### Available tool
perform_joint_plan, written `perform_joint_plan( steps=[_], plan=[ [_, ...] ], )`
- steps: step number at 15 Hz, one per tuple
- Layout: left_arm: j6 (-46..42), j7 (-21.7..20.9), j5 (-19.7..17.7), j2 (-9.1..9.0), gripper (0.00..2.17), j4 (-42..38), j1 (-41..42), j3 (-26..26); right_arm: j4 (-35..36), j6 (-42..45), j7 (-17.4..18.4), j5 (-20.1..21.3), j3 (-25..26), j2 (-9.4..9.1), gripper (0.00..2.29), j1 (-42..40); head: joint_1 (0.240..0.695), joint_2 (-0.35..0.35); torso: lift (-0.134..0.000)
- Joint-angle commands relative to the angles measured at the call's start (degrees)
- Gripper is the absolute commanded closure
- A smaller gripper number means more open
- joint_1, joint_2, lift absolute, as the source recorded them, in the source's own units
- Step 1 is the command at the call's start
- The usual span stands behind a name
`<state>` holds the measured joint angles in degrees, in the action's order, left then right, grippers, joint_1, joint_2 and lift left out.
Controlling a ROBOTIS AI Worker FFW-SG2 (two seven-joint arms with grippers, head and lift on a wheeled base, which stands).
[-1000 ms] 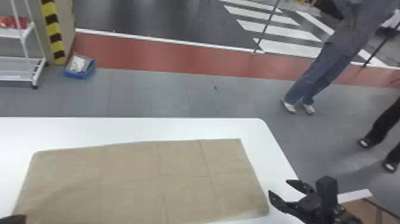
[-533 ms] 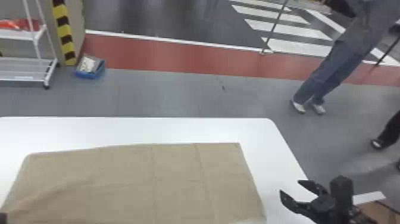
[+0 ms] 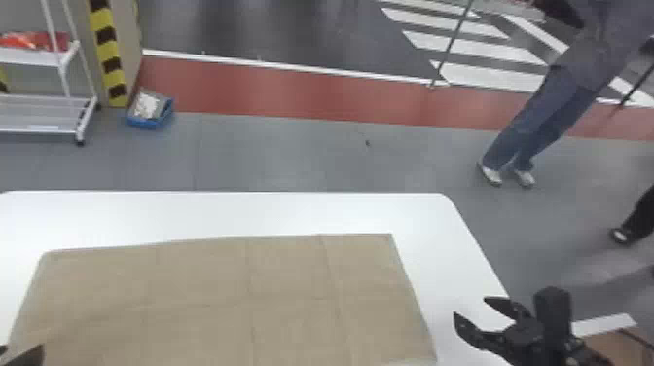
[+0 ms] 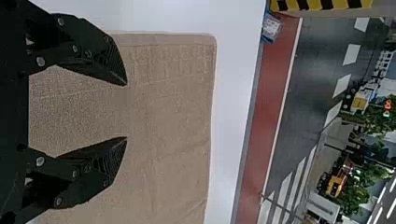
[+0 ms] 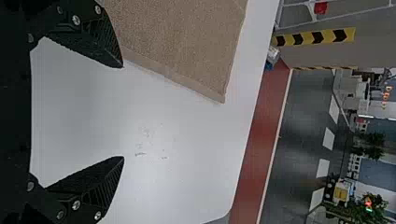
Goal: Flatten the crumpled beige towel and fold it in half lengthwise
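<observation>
The beige towel [image 3: 224, 297] lies spread nearly flat on the white table, with faint creases and a straight right edge. At the bottom left corner of the head view, part of my left gripper [image 3: 24, 356] shows over the towel's left side. In the left wrist view my left gripper [image 4: 126, 111] is open above the towel [image 4: 168, 107], nothing between its fingers. My right gripper [image 3: 469, 305] is beyond the towel's right edge, near the table's right side. The right wrist view has my right gripper [image 5: 123, 112] open over bare table, beside the towel [image 5: 182, 42].
The white table [image 3: 233, 211] has a bare strip behind the towel and another to its right. A white shelf cart [image 3: 44, 114] and a blue bin [image 3: 150, 109] stand on the floor beyond, at the left.
The head view has turned slightly to the left. More of my left gripper shows at the bottom left than half a second ago. The towel has slid a little to the left on the table.
</observation>
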<state>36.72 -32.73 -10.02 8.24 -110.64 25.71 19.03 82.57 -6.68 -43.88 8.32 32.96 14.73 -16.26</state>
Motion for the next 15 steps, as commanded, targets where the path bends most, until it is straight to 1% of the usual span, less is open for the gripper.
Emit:
perform_joint_plan(
  steps=[1,2,3,4,5,6,7,9,10,12,15],
  plan=[
    [-9.16,1.97,0.35,-0.06,0.11,3.85,-1.37,-1.37,0.93,-0.31,0.29,-0.06,-0.08,-0.58,0.21,0.17,0.695,-0.28,0.0],
    [-11.63,2.94,1.14,0.03,0.22,6.14,-2.95,-2.6,0.93,-0.14,0.47,0.03,-0.35,-0.94,0.26,0.61,0.695,-0.272,0.0],
    [-13.74,4.26,2.72,-0.06,0.5,8.95,-4.97,-4.0,0.93,0.04,0.55,0.03,-0.35,-1.99,0.56,1.58,0.695,-0.263,0.0],
    [-15.14,5.05,3.6,0.03,1.11,10.53,-6.55,-5.06,0.93,0.04,0.55,0.03,-0.52,-2.96,0.96,2.46,0.695,-0.248,0.0],
    [-14.79,5.22,4.13,0.03,1.55,11.59,-7.96,-5.85,0.93,-0.31,0.82,0.29,-0.61,-3.57,1.52,3.6,0.695,-0.24,0.0],
    [-14.44,5.22,5.54,0.2,1.79,13.34,-10.07,-7.08,0.58,-1.72,1.17,1.08,-0.88,-4.54,1.95,5.1,0.695,-0.231,0.0],
    [-14.44,5.22,6.68,0.11,1.8,15.54,-12.26,-7.96,-0.48,-2.25,1.35,1.44,-1.93,-4.8,2.02,6.33,0.695,-0.227,0.0],
    [-14.44,5.49,8.7,0.11,1.8,18.26,-14.9,-9.98,-4.08,-2.6,2.05,2.23,-3.78,-4.98,2.02,9.14,0.695,-0.211,0.0],
    [-14.61,6.01,9.14,0.11,1.8,19.67,-15.87,-10.86,-6.19,-1.89,2.84,3.11,-4.39,-5.24,2.02,10.63,0.695,-0.205,0.0],
    [-15.32,6.19,9.93,0.11,1.8,22.66,-17.54,-11.3,-10.85,-0.14,3.02,3.72,-5.18,-5.24,2.02,13.27,0.695,-0.197,0.0],
    [-16.2,6.19,10.81,0.64,1.8,24.86,-18.59,-12.88,-14.19,0.74,3.37,4.86,-6.41,-5.24,2.02,15.47,0.695,-0.179,0.0]
  ],
)
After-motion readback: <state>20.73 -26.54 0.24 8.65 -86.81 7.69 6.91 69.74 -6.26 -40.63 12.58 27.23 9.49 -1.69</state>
